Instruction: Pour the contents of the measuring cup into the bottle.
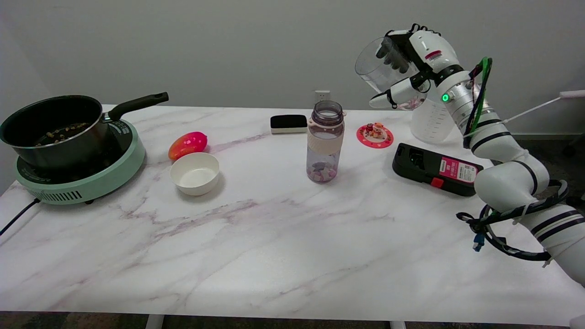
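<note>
Far left you've got the pan (50,125) sitting on the green cooker (80,176), then the red-orange fruit (188,144) just behind the white bowl (194,173), none of which matters yet. The bottle (325,141) stands upright mid-table, cap off, with a few pink bits in the bottom, and the black block (288,123) and the little red coaster (374,135) are behind it. The cup (383,68) is up in the air to the right of the bottle, well above it and tipped left, with your right hand (411,61) wrapped around it, fingers curled over the far wall and thumb under. The pink pieces look bunched low in the cup near the thumb. Here's the worry: the bottle mouth is narrow and the cup mouth is wide, so if you tip further before you're over it, stuff lands on the table (292,256). Come in too low and you'll likely knock the bottle over. The black box (436,169) and clear jug (432,123) sit under your arm, so watch the elbow too.
</note>
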`<state>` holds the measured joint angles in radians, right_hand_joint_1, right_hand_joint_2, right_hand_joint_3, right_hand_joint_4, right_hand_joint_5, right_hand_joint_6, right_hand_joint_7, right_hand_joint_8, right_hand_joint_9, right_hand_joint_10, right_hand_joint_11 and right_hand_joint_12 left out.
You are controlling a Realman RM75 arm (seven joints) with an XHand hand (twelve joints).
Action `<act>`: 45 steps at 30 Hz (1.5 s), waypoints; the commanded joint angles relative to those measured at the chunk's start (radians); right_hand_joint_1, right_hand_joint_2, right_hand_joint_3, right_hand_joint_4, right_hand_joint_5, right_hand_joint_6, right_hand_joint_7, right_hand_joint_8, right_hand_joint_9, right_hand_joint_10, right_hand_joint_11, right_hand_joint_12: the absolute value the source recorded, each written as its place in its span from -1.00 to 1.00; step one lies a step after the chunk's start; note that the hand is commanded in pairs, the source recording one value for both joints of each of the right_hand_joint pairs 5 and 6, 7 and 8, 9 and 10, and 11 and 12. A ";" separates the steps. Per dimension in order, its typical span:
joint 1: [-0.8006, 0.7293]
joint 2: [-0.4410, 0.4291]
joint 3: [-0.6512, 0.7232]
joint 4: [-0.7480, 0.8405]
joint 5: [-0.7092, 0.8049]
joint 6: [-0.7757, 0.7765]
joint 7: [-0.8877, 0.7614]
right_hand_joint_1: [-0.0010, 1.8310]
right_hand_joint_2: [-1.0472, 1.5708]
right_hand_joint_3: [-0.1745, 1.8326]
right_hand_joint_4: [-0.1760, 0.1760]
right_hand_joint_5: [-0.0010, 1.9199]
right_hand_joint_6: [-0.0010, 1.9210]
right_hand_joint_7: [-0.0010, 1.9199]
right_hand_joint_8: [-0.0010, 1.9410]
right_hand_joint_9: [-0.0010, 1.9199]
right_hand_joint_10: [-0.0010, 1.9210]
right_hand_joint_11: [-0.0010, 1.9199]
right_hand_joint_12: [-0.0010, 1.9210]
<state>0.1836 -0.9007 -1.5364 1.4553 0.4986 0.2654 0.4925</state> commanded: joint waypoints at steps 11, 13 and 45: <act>-0.007 -0.003 -0.016 0.066 -0.334 -0.062 0.003 0.47 0.82 -0.38 0.00 0.95 0.95 0.75 0.73 0.48 0.48 0.33 0.33; -0.009 -0.003 -0.019 0.073 -0.334 -0.062 0.003 0.47 0.83 -0.39 0.00 0.96 0.95 0.75 0.73 0.49 0.48 0.33 0.33; -0.016 -0.008 -0.053 0.161 -0.583 -0.091 0.076 0.41 0.89 -0.41 0.00 0.99 0.99 0.76 0.75 0.50 0.50 0.36 0.35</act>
<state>0.1525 -0.9079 -1.5736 1.5817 0.0612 0.2013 0.4979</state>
